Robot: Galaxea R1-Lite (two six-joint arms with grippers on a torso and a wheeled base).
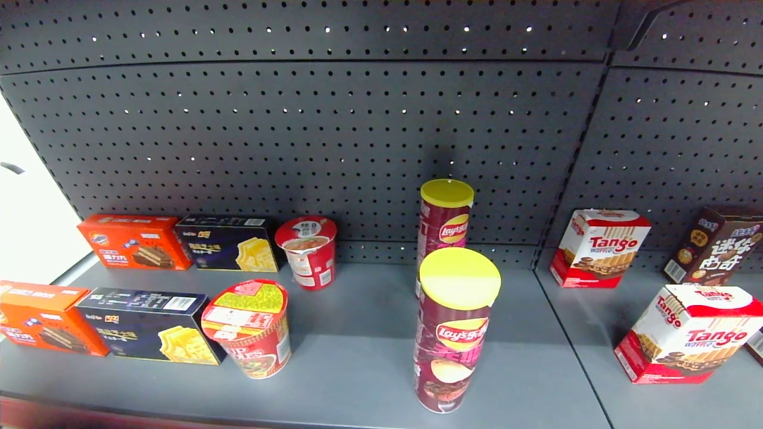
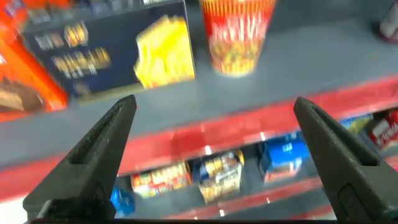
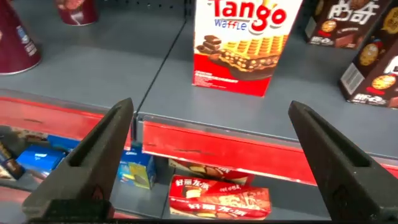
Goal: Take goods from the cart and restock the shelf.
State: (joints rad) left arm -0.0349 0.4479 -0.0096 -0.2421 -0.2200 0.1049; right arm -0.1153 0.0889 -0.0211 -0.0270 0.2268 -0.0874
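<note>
Your shelf (image 1: 357, 339) carries goods in two rows, front and back. At the far left you see two orange boxes (image 1: 42, 316), one behind the other, then two dark blue boxes (image 1: 149, 325) just beside them, all closed. Next come two cup noodles (image 1: 250, 328), each with its lid sealed, so you cannot see what is inside. In the middle stand two upright chip cans (image 1: 456, 333), front and back, both capped with yellow lids. Past the shelf's dividing seam sit two closed wafer boxes (image 1: 691, 333), with a brown box (image 1: 712, 244) at the far right.

Your left gripper (image 2: 214, 104) hangs before the shelf's red front edge, fingers spread wide and holding nothing, near the front dark blue box and cup. Your right gripper (image 3: 211, 107) is likewise wide apart and empty, before the front wafer box. A lower shelf (image 3: 149, 196) beneath holds more packets.
</note>
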